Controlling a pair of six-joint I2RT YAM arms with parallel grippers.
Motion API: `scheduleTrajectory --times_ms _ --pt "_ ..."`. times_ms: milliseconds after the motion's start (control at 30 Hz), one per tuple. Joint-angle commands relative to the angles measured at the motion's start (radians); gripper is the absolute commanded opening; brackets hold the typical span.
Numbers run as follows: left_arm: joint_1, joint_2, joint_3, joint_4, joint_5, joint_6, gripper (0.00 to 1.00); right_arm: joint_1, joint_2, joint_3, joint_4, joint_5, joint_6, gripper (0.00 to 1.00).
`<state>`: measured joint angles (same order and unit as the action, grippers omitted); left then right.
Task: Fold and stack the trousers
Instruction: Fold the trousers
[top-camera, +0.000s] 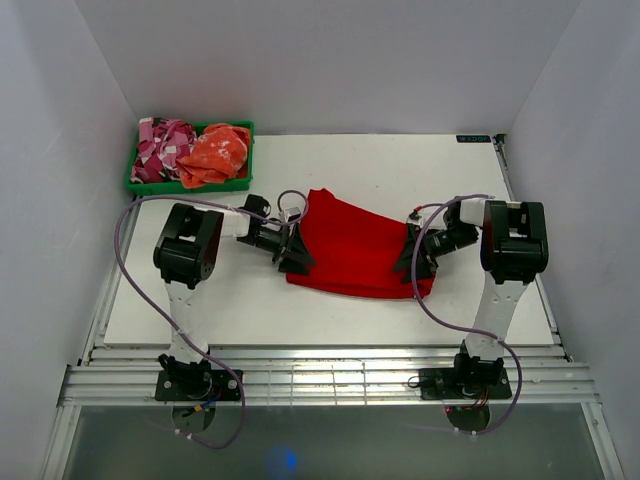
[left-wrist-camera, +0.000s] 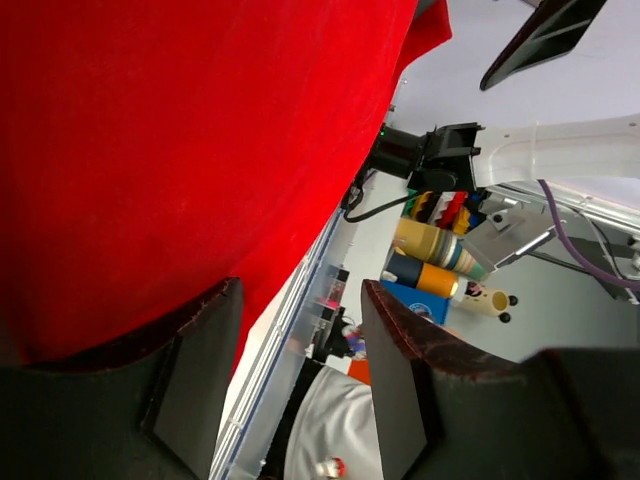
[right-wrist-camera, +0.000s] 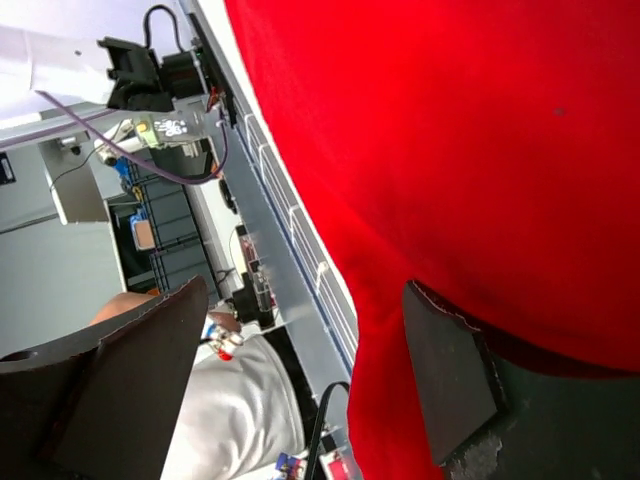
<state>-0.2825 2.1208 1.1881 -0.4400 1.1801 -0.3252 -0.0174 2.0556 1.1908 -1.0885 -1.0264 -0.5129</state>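
The red trousers (top-camera: 358, 246) lie folded into a broad bundle at the middle of the table. My left gripper (top-camera: 296, 256) is at the bundle's left edge, jaws open. In the left wrist view the red cloth (left-wrist-camera: 170, 150) fills the upper left beside my left gripper (left-wrist-camera: 300, 365), and the gap between the fingers is empty. My right gripper (top-camera: 412, 264) is at the bundle's right edge, jaws open. In the right wrist view the red cloth (right-wrist-camera: 450, 150) lies against the right-hand finger (right-wrist-camera: 450, 385) of my right gripper (right-wrist-camera: 300, 380), and a fold of it reaches into the gap.
A green basket (top-camera: 140, 186) stands at the back left corner with a pink-and-white patterned garment (top-camera: 162, 146) and an orange garment (top-camera: 218, 152) in it. White walls close the sides and back. A metal rail (top-camera: 330, 380) runs along the front edge.
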Motion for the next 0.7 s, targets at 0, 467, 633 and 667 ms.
scheduleTrajectory --times_ms 0,467,633,667 --pt "0.009 -0.001 0.021 -0.006 -0.126 0.079 0.63 -0.032 0.066 0.082 0.153 0.241 0.116 0.85" --pt "-0.012 -0.041 0.447 0.134 -0.085 -0.009 0.67 -0.036 -0.008 0.427 -0.013 0.12 -0.062 0.87" --pt "-0.001 0.134 0.508 0.296 -0.135 -0.129 0.67 -0.053 0.147 0.46 0.105 0.147 -0.027 0.86" --pt "0.011 0.202 0.521 0.335 -0.137 -0.152 0.67 -0.059 0.168 0.467 0.151 0.149 -0.013 0.86"
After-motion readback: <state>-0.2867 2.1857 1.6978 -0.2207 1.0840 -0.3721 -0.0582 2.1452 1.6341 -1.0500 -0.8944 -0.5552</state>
